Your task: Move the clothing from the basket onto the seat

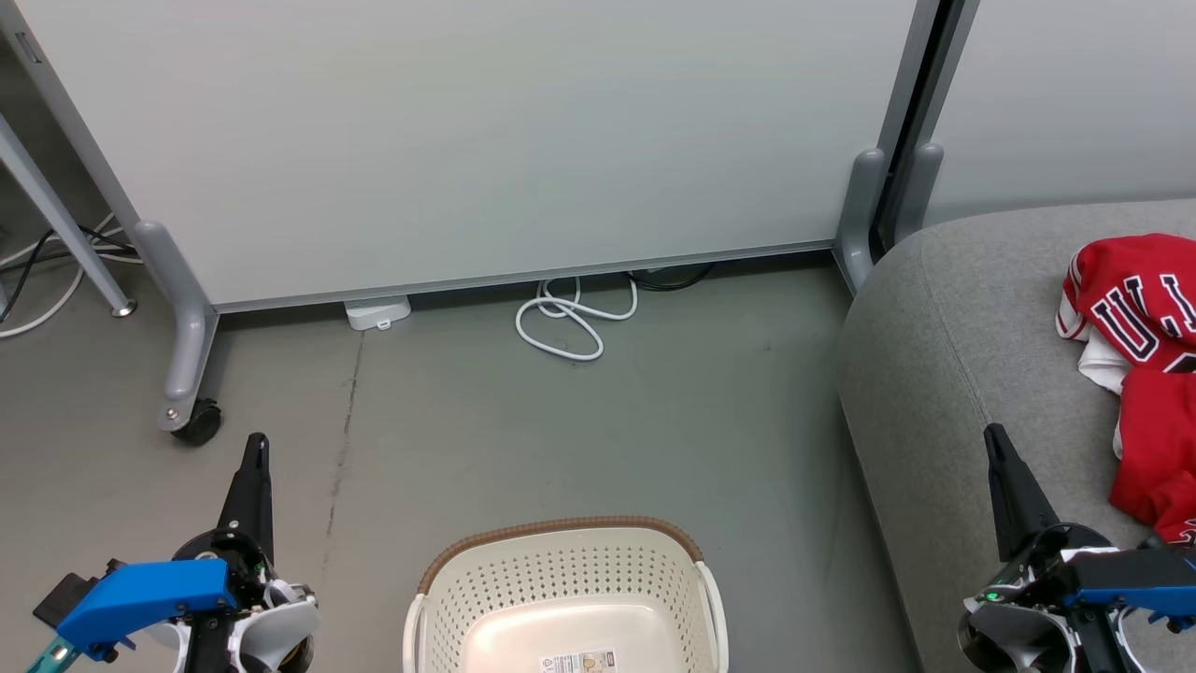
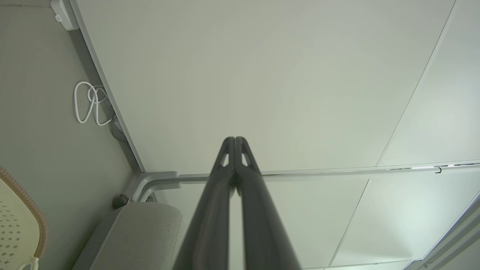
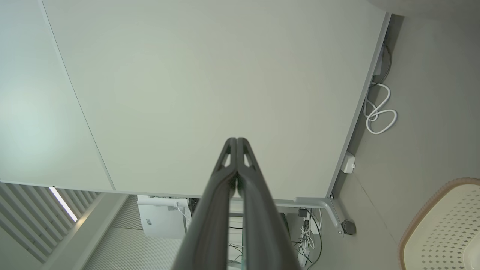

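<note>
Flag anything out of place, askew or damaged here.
Nothing is damaged or spilled. The clothing lies crumpled in a heap on the seat. A white cable sits in loose loops on the floor by the partition. The basket stands upright.

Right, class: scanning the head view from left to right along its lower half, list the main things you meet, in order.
left gripper → basket → rounded edge of the seat → clothing lying on the seat. The right gripper overlaps seat and clothing, so it is left out.
</note>
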Motion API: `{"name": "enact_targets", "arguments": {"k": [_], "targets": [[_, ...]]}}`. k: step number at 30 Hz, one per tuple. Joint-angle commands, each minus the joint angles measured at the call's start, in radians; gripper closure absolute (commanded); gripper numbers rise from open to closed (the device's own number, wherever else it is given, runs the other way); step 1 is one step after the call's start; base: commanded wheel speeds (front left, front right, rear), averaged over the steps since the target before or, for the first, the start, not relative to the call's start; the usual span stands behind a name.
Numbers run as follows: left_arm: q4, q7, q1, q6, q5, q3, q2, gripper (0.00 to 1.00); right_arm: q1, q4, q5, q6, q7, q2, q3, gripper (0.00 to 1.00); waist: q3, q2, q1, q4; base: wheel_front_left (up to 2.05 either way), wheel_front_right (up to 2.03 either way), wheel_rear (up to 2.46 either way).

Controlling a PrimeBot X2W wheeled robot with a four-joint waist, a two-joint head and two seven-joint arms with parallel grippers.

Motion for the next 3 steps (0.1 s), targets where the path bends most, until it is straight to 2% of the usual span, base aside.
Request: {"name": "enact_targets", "arguments": {"k": [1, 3], "targets": [[-0.003, 0.003, -0.010, -0.004, -0.003, 0.002, -0.001, 1.00, -0.010, 0.001, 0.003, 0.001, 0.003, -0.005, -0.001, 1.00, 0.000, 0.0000, 0.0000, 0.000, 0.00, 0.00, 0.00], [-0.003, 0.003, -0.010, -0.004, -0.003, 0.002, -0.001, 1.00, -0.010, 0.001, 0.003, 0.001, 0.003, -0.005, -0.001, 1.00, 0.000, 0.0000, 0.0000, 0.000, 0.00, 0.00, 0.00]]}}
